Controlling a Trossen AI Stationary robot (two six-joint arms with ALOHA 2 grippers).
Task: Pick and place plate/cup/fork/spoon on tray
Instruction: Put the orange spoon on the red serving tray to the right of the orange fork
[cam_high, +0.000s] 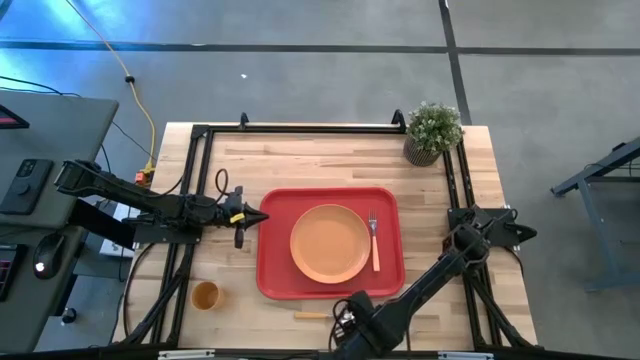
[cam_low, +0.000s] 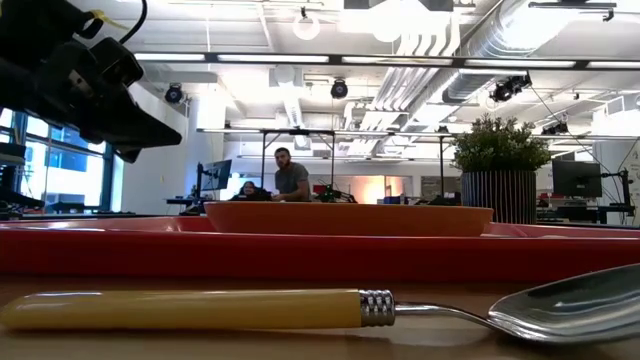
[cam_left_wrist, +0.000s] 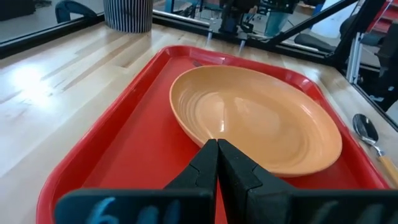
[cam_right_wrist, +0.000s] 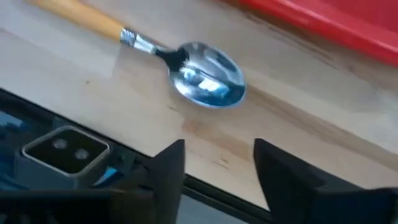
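Note:
The red tray lies mid-table with the orange plate on it and the fork beside the plate, toward the tray's right. The spoon lies on the wood by the tray's near edge; it also shows in the right wrist view and the low view. The orange cup stands on the table at the near left. My left gripper is shut and empty over the tray's left edge. My right gripper is open at the near edge, close to the spoon's bowl, touching nothing.
A potted green plant stands at the table's far right corner. Black frame rails run along the table's left and right sides. People sit in the room beyond the table in the low view.

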